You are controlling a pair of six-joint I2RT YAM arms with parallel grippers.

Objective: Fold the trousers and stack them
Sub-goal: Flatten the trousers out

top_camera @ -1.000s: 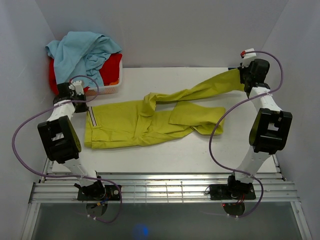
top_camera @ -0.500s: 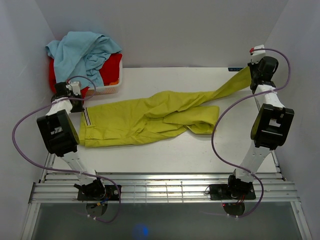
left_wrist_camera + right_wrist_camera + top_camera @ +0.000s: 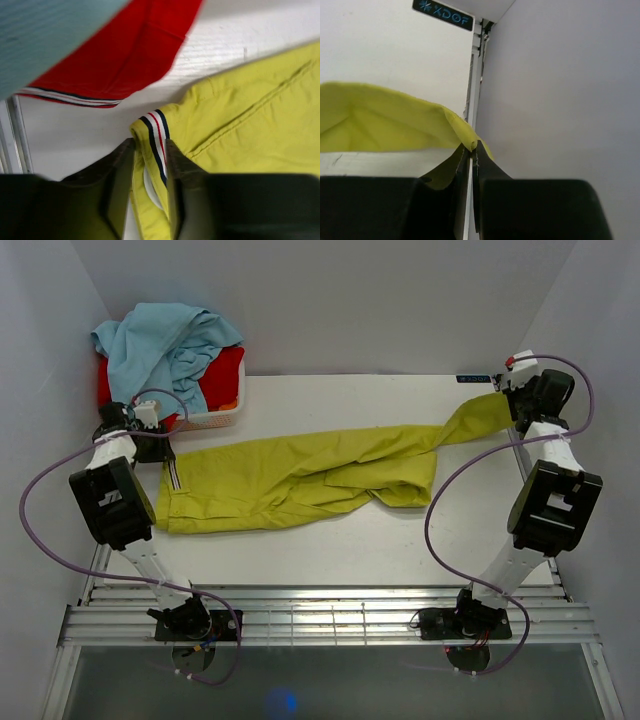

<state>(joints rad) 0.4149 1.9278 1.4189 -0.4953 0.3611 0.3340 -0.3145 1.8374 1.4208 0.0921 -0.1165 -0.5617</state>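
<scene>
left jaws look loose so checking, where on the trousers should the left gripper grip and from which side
Probably the waistband corner by the striped label of the trousers, approached from the robot's left. That edge is thick, lies flat and sits between the left gripper's parted fingers, opposite the leg end pinched by the right gripper.

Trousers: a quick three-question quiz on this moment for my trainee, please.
1. True or false: the right gripper pinches one leg end of the trousers.
2. What lies topmost in the basket? A) blue garment; B) red garment; C) trousers.
3. Which part of the trousers sits between the jaws of the left gripper?
Key: 1 true; 2 A; 3 the waistband, at the striped label.
</scene>
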